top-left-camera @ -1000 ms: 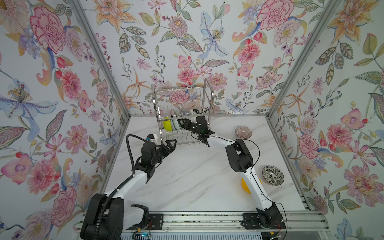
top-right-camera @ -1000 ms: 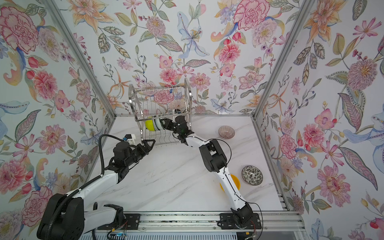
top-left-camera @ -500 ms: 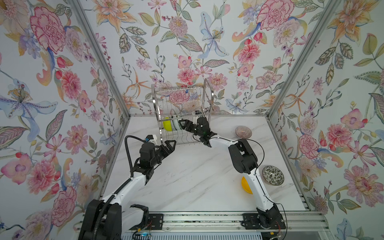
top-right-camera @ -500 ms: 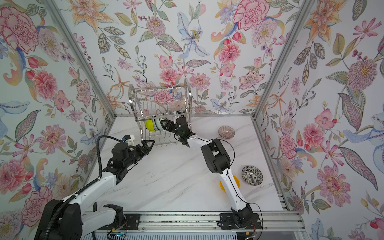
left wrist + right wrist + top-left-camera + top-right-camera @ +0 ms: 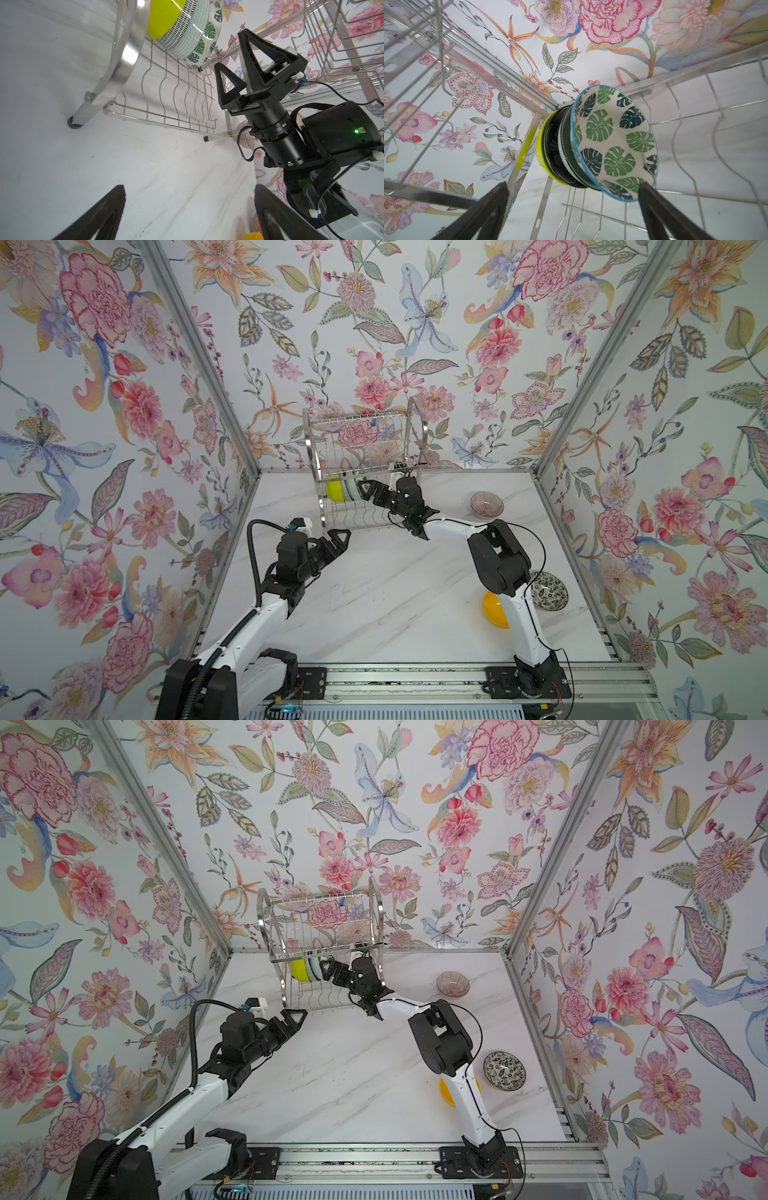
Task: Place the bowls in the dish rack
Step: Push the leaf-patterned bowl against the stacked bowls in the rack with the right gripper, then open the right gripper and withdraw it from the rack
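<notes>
The silver dish rack stands at the back of the table. On its lower tier several bowls stand on edge in a row: a lime green bowl, dark ones, and a white bowl with green leaves on the outside. My right gripper is open just in front of the leaf bowl, one finger close to its rim. My left gripper hangs open and empty near the rack's front foot.
On the table's right side lie a pinkish ribbed bowl, a black-and-white floral bowl and an orange-yellow bowl, the last partly behind the right arm. Floral walls close in the table on three sides.
My right gripper has opened and let go of the leaf bowl, which now stands in the rack. The left arm has barely moved.
</notes>
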